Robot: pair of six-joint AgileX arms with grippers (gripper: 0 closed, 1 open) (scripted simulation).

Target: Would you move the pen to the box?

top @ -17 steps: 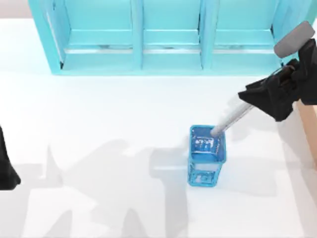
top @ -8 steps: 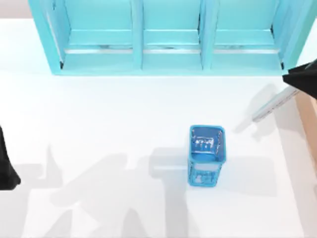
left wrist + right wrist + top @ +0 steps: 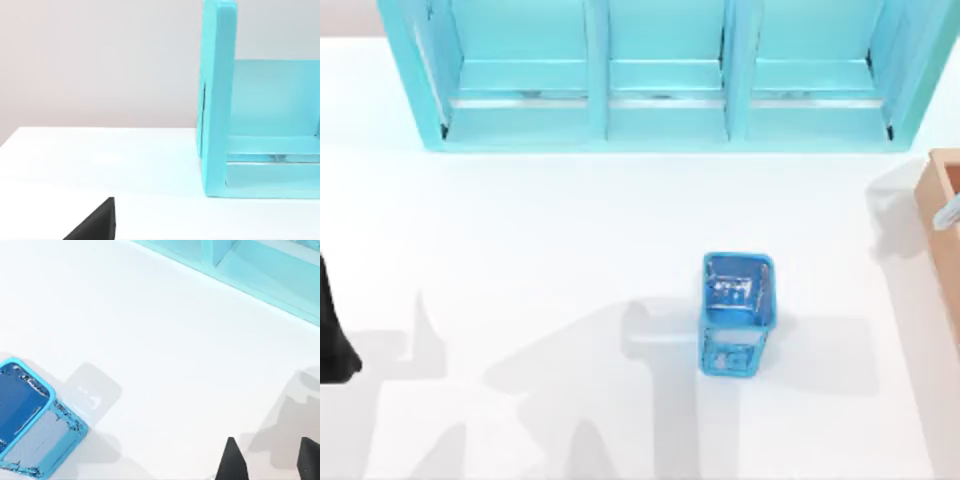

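One pen (image 3: 948,213) is in sight, and only a short silver-grey end of it, slanting over the box (image 3: 938,215) at the picture's right border. Whether it touches the box or is held above it cannot be told. One box is there, light tan with straight walls, standing at the tabletop's (image 3: 570,220) right edge, near the far right corner.

One blue mesh cup (image 3: 736,312) stands upright on the tabletop, right of the middle and well apart from the box. One turquoise shelf (image 3: 660,75) runs along the far edge, with three bays counted from above.

Two arms are at the tabletop. The right gripper (image 3: 270,462) is out of the top view, past the right border near the box; I cannot tell how its jaws stand, or whether they hold anything. The left arm (image 3: 330,335) is parked at the left edge, and the state of its jaws cannot be told either.
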